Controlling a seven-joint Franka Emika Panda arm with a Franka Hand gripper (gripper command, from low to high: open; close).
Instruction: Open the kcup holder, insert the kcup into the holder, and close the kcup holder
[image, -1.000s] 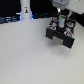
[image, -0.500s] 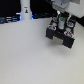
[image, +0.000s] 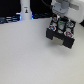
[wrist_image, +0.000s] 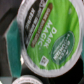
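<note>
Green-topped kcup (wrist_image: 47, 37) fills the wrist view. Upper right, the hand (image: 61, 21) sits over the black kcup holder (image: 61, 36) on the white counter (image: 30, 55); I cannot tell its grip.

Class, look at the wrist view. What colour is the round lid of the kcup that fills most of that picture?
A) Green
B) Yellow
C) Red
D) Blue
A: in the wrist view the kcup shows a round green lid with white lettering and a pale rim.
</note>
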